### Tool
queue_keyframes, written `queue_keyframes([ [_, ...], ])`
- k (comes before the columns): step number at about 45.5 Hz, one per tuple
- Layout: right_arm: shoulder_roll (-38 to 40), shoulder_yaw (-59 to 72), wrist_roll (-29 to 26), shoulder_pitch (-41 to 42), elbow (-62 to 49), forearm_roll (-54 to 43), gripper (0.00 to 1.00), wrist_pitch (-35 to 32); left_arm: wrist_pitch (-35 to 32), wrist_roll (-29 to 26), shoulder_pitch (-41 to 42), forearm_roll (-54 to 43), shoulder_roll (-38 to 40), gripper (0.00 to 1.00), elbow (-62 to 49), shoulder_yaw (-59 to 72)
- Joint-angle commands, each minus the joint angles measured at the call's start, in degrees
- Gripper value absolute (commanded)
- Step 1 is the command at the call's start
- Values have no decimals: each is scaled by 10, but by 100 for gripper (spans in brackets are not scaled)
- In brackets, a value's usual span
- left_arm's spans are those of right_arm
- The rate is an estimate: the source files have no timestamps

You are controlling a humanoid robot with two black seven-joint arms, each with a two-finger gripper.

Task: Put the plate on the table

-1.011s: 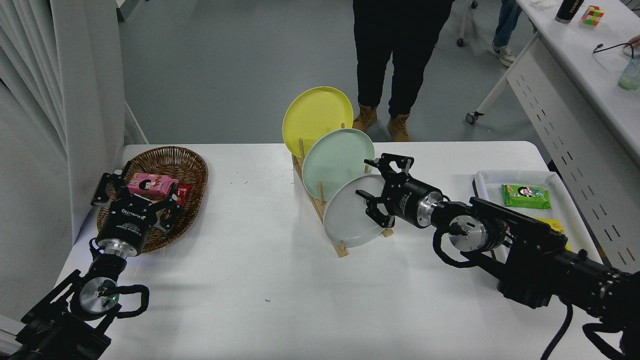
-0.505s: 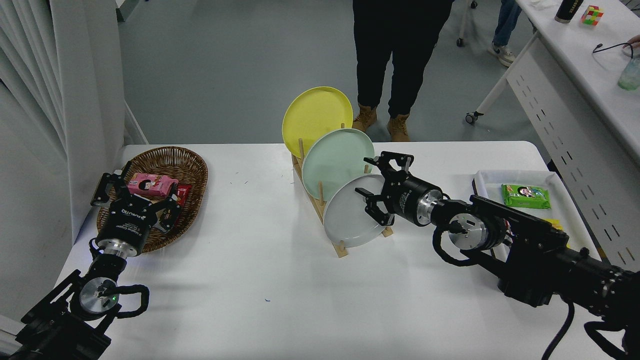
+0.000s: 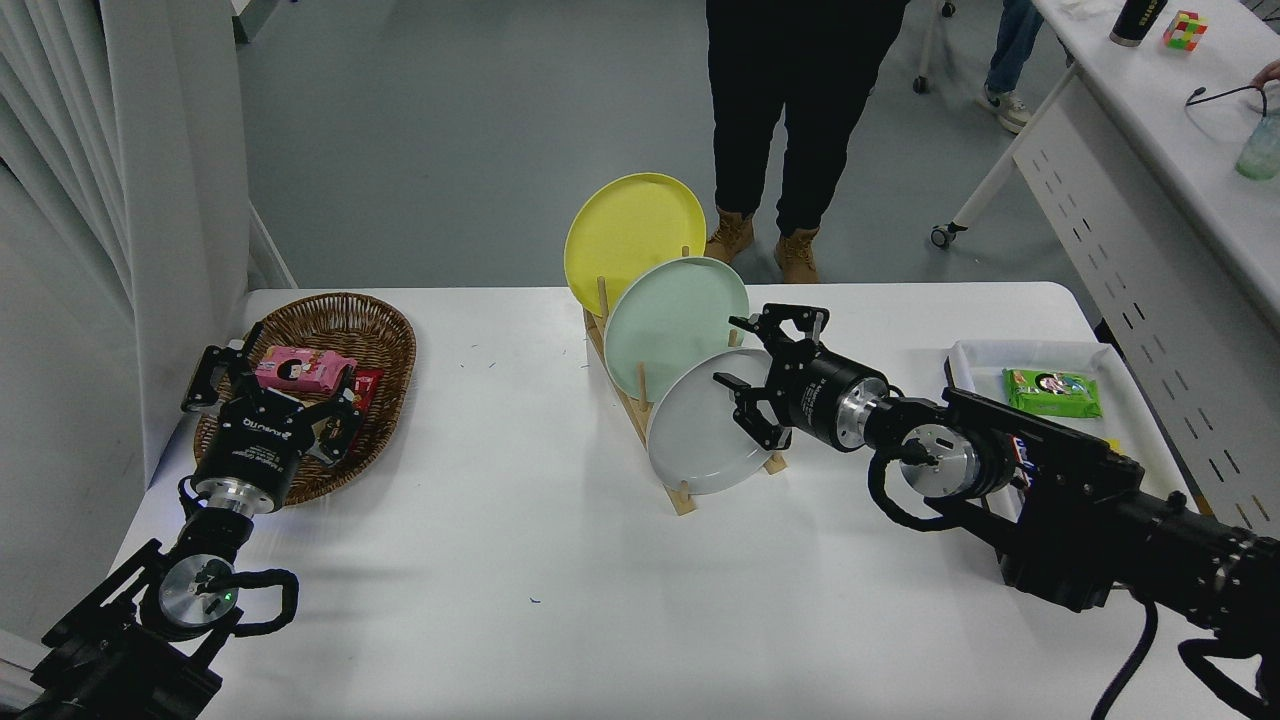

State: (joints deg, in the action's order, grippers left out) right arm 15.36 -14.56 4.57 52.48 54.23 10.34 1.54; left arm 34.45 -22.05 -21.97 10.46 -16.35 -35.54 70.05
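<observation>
At the far left of your view, the left gripper (image 3: 268, 392) is parked at the lower left over the near edge of the oval brown wicker basket (image 3: 385, 340). Its jaws are spread and hold nothing. In the basket lies a pink snack packet (image 3: 300, 369), and a red packet shows just beside it.

The large white desk with rounded corners (image 3: 500, 560) carries everything. Near its middle you see a light wooden plate rack with upright pegs (image 3: 640, 395). Three round plates stand on edge in it, each leaning back. The yellow plate (image 3: 625, 235) is the farthest one, the mint-green plate (image 3: 672, 322) is in the middle, and the round, light grey, matte plate with a shallow raised rim (image 3: 700, 430) is the nearest to you. The grey plate is in the front slot of the rack and not lying on the desk.

To the right of it, the right gripper (image 3: 770, 375) comes in from the lower right on its black arm. Its jaws are spread, at the upper right rim of the grey plate; one dark fingertip lies in front of the plate's face. You cannot tell from this view if the jaws touch the rim.

At the far right, a small white tray (image 3: 965, 365) holds a green snack packet (image 3: 1052, 392). A person in dark trousers and tan boots (image 3: 790, 100) stands at the far side of the desk.
</observation>
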Motion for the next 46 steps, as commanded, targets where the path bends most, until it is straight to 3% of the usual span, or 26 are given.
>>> queue_keyframes([
  [1,2,6,0,4,1,0,59,3,0,0,0,0,0,98,-1,0],
  [46,3,23,0,18,1,-1,45,12,0,0,0,0,0,98,-1,0],
])
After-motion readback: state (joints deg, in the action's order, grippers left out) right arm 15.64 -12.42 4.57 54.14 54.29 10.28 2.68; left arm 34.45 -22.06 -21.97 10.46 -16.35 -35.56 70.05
